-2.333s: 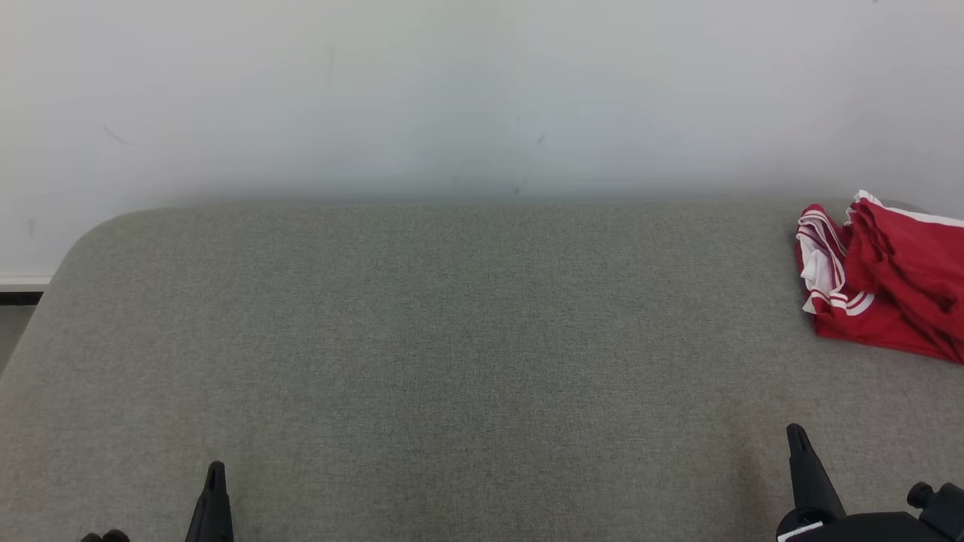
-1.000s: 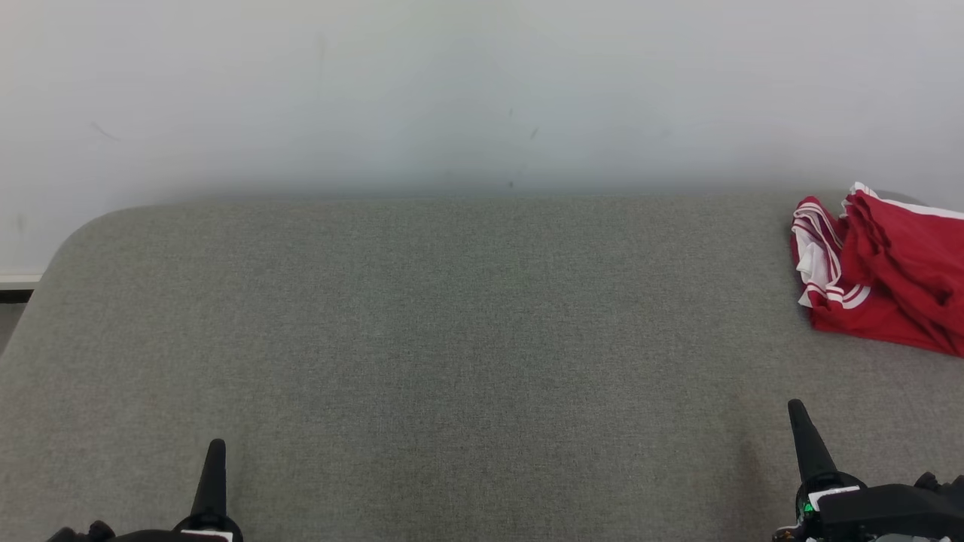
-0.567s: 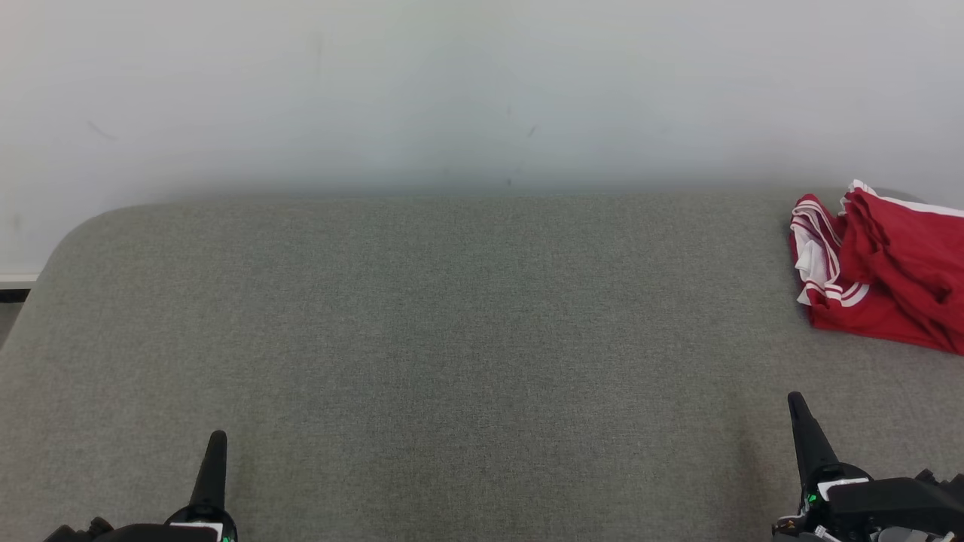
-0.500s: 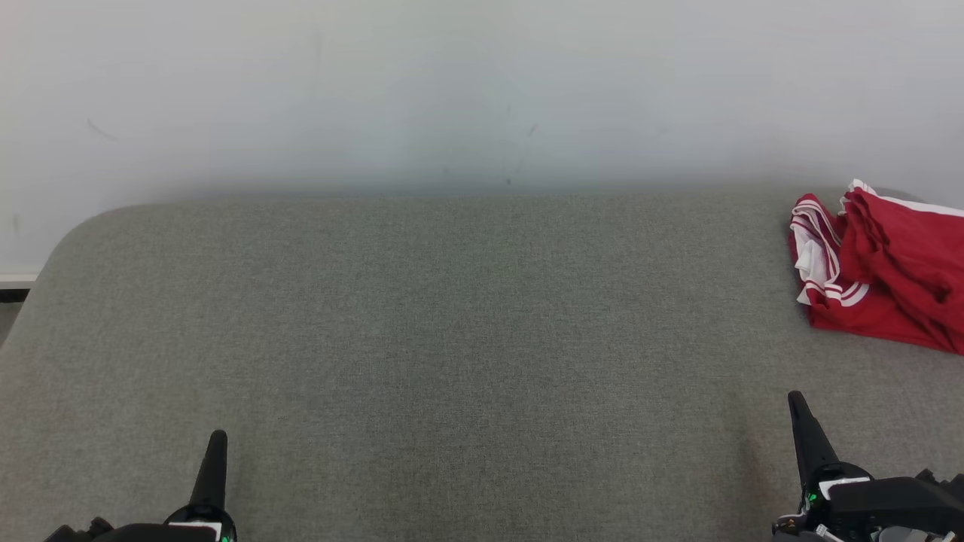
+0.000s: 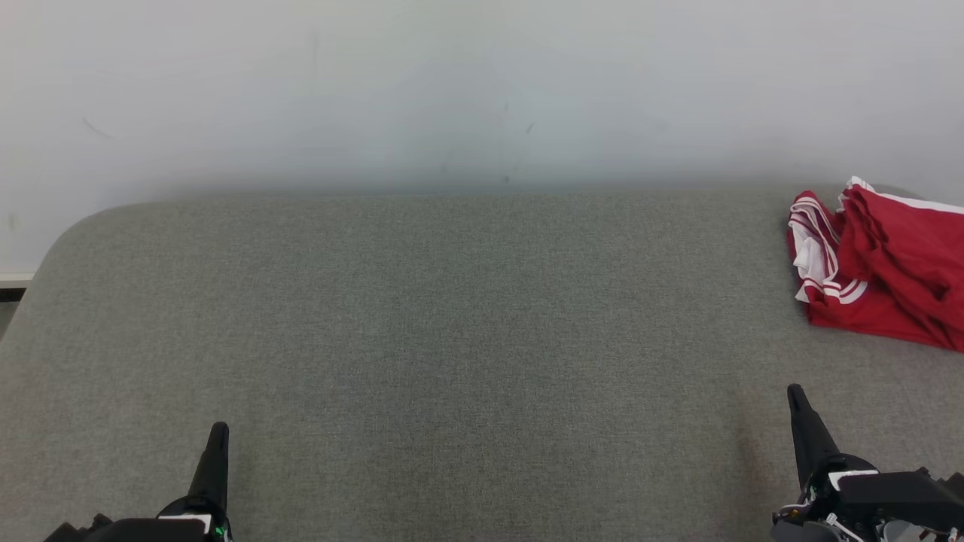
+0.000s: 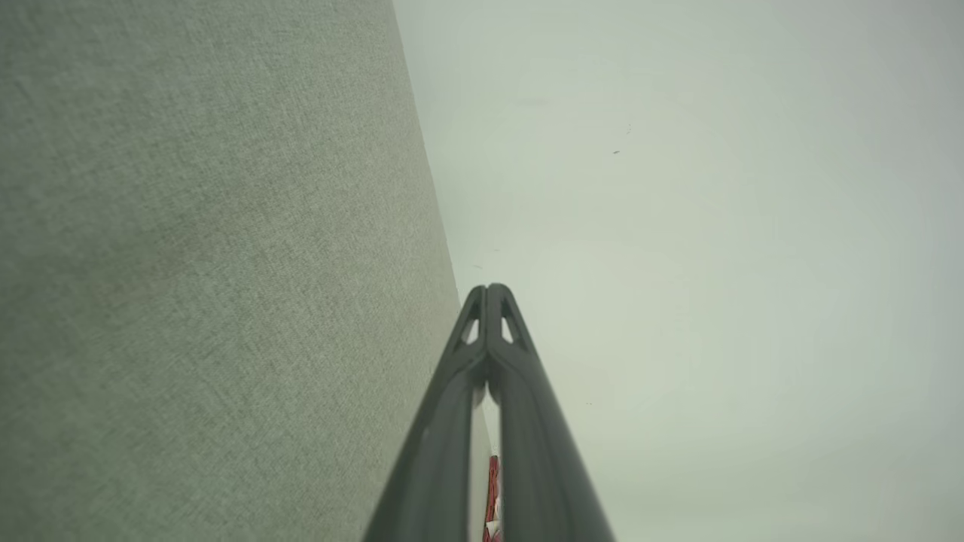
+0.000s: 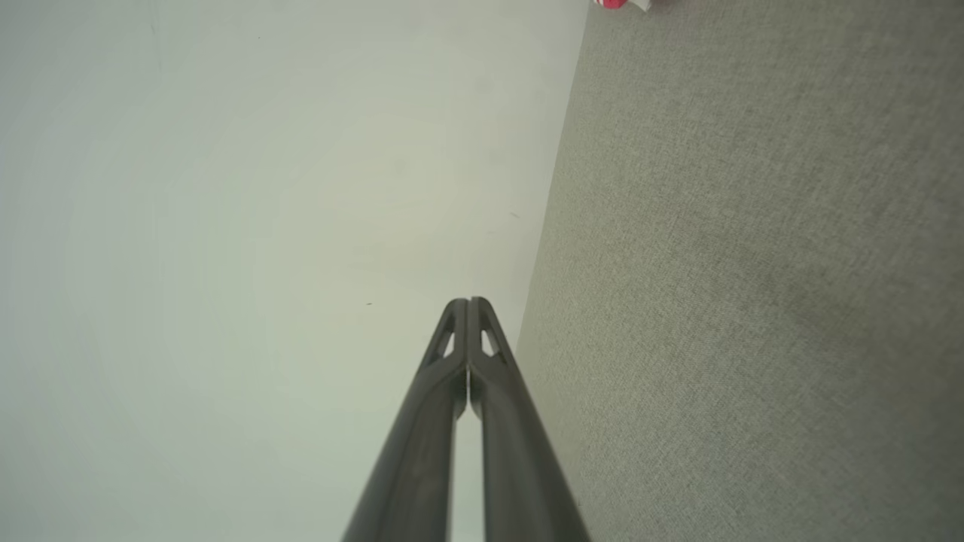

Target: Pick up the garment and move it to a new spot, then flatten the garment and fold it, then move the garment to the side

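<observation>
Garment (image 5: 889,290) at far-right edge of surface (image 5: 452,339)

No writing to read.
The red garment (image 5: 881,271) shows only white stripes; the small white tags (image 5: 852,476) at the base of the left gripper (image 5: 219,429) and right gripper (image 5: 793,391) are too small to make out.

The garment (image 5: 881,271) lies at the bench's (image 5: 452,339) far right, close to the wall (image 5: 452,90) behind, perhaps reaching the right edge. The left claw (image 5: 218,433) and right claw (image 5: 794,395) sit near the front, well apart.
</observation>
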You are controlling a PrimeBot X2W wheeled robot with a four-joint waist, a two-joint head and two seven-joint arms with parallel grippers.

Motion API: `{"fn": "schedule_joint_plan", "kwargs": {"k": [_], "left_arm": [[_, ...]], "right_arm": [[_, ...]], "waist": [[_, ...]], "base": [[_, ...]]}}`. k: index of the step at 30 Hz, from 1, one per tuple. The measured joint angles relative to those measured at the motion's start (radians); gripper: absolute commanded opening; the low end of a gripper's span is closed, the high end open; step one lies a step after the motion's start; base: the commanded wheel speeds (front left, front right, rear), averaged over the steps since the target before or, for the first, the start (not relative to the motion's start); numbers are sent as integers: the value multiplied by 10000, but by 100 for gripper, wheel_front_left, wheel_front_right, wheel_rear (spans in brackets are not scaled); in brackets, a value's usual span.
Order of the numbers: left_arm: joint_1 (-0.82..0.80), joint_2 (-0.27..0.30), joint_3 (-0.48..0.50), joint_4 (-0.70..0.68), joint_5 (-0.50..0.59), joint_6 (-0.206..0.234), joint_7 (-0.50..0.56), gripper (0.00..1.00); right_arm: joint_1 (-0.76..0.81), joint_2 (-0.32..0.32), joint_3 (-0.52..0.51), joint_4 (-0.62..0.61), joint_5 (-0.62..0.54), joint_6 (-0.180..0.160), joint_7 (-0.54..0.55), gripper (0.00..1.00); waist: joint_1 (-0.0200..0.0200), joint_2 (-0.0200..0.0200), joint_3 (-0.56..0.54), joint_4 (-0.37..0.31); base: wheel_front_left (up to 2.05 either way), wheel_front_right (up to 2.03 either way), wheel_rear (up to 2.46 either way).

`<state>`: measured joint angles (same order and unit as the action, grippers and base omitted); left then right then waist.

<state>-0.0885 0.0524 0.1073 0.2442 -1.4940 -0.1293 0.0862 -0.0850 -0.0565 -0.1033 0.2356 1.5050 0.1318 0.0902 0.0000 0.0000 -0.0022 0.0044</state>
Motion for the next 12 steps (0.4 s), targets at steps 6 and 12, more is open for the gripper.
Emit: {"fn": "schedule_joint_plan", "kwargs": {"k": [6, 12], "left_arm": [[-52, -6, 21, 4, -449, 0, 119, 0], [-115, -10, 40, 4, -802, 0, 213, 0]], "right_arm": [[-91, 13, -29, 36, 378, 0, 84, 0], [-169, 27, -65, 69, 748, 0, 157, 0]], "waist": [[0, 0, 19, -16], [0, 0, 38, -31]], "base": [[0, 0, 0], [0, 0, 0]]}}
